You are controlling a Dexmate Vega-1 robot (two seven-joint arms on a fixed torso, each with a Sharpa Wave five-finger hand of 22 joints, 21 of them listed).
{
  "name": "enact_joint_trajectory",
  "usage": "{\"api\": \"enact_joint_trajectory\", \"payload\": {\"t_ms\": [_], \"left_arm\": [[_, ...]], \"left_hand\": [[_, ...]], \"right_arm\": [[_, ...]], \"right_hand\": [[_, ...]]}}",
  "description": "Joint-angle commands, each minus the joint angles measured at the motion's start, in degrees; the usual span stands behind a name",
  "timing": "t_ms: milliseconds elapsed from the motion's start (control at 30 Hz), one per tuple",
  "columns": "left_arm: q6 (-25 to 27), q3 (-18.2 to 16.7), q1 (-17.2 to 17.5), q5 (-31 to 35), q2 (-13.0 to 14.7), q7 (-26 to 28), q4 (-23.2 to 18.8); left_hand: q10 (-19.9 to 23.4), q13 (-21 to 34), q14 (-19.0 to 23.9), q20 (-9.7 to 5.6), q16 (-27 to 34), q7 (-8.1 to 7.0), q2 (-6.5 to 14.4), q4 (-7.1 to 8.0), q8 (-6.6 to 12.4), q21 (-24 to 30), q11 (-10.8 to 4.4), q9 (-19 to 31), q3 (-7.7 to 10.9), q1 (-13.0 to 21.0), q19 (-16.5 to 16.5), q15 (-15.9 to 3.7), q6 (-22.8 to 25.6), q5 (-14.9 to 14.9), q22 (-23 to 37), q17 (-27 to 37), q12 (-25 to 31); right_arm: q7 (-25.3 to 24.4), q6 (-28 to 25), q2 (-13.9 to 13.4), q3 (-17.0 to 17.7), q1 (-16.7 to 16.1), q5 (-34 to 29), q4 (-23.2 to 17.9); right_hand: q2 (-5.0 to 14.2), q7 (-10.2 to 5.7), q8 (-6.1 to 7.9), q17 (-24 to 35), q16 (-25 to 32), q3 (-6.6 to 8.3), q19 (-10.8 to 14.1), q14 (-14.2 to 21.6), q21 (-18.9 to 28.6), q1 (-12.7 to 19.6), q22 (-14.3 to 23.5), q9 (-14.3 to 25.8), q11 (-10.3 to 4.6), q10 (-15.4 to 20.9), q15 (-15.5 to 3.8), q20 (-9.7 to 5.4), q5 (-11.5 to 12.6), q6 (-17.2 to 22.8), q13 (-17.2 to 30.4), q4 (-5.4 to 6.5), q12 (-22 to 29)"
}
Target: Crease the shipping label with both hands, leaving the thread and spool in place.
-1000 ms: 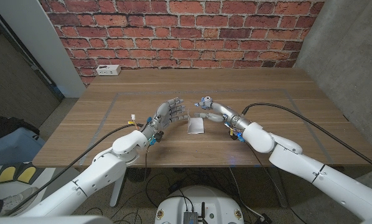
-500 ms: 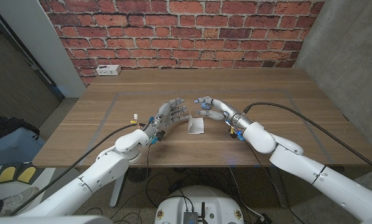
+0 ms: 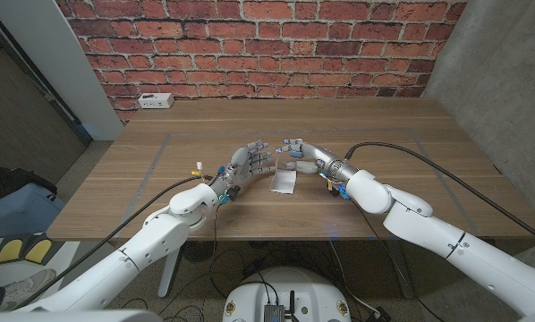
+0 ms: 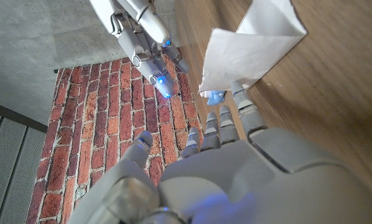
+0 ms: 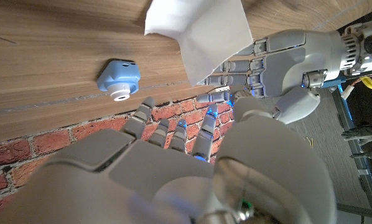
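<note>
Head view: white shipping label (image 3: pixel 283 182) lying partly folded mid-table (image 3: pixel 384 125), between left hand (image 3: pixel 246 165) and right hand (image 3: pixel 297 152), both just beside it, fingers spread, holding nothing. Left wrist view: label (image 4: pixel 251 46) raised in a fold off the wood, fingertips (image 4: pixel 239 92) at its edge. Right wrist view: blue spool (image 5: pixel 119 79) near the label (image 5: pixel 201 32), apart from it; fingers (image 5: pixel 173 134) loose, nothing gripped.

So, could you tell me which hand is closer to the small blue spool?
The right hand; the small blue thread spool sits beside its fingers, away from the left hand.
</note>
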Motion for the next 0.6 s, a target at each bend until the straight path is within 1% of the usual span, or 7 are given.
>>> {"api": "enact_joint_trajectory", "payload": {"t_ms": [33,100,200,333,600], "left_arm": [[0.4,0.0,0.1,0.3,-0.1,0.9,-0.4],[0.4,0.0,0.1,0.2,-0.1,0.9,-0.4],[0.6,0.1,-0.2,0.2,-0.3,0.8,-0.1],[0.8,0.3,-0.7,0.1,-0.5,0.6,0.4],[1.2,0.5,-1.1,0.5,-0.6,0.9,0.7]], "left_hand": [[-0.6,0.2,-0.3,0.24,0.0,0.21,0.1,0.12,0.53,0.2,0.30,0.1,-0.08,-0.5,-0.3,-0.11,0.1,-0.2,0.1,0.1,-0.1],[-0.6,0.2,-0.3,0.24,0.0,0.21,0.0,0.13,0.59,0.2,0.34,0.1,-0.10,-0.5,-0.3,-0.05,0.2,-0.2,0.1,0.1,-0.1],[-0.8,0.1,-0.5,0.37,0.0,0.16,0.0,0.14,0.63,0.2,0.38,0.1,-0.14,-0.5,-0.3,-0.03,0.3,-0.2,0.1,0.1,-0.1],[-0.9,0.1,-0.5,0.42,0.0,0.09,0.0,0.15,0.67,0.2,0.36,0.1,-0.17,-0.5,-0.4,0.04,0.4,-0.2,0.1,0.1,-0.2],[-1.2,0.1,-0.7,0.41,-0.1,0.11,-0.1,0.17,0.67,0.2,0.42,0.1,-0.23,-0.6,-0.5,0.08,0.3,-0.2,0.1,0.1,-0.3]], "right_arm": [[9.3,-7.0,-0.4,-4.1,6.5,-0.9,-1.1],[9.9,-7.2,-0.4,-4.5,7.3,-1.0,-1.1],[10.8,-6.1,-0.2,-4.9,8.2,-0.2,-0.4],[11.9,-6.1,-0.1,-5.7,9.3,-0.3,-0.2],[13.4,-6.7,-0.1,-6.8,10.7,-1.0,-0.3]], "right_hand": [[0.29,-0.19,-0.42,0.2,0.1,-0.52,-2.8,-3.3,-0.1,0.7,0.1,0.1,-0.58,-3.4,1.00,0.75,-0.3,-3.3,0.2,0.50,-0.3],[0.49,-0.22,-0.43,0.2,0.2,-0.66,-3.9,-4.2,-0.1,0.7,0.1,0.1,-0.65,-5.2,1.19,0.87,-0.4,-4.6,0.2,0.52,-0.4],[0.65,-0.24,-0.46,0.2,0.2,-0.71,-4.4,-4.7,0.0,0.8,0.1,0.1,-1.03,-5.9,1.31,1.01,-0.4,-5.4,0.2,0.55,-0.3],[1.02,-0.29,-0.45,0.2,0.4,-0.66,-4.6,-4.9,0.1,0.9,0.1,0.1,-1.51,-6.3,1.21,0.79,-0.4,-6.1,0.2,0.58,-0.2],[1.54,-0.33,-0.33,0.2,0.4,-0.53,-4.8,-5.2,0.2,1.1,0.1,0.1,-1.47,-6.5,1.17,0.78,-0.4,-6.5,0.1,0.65,-0.1]]}}
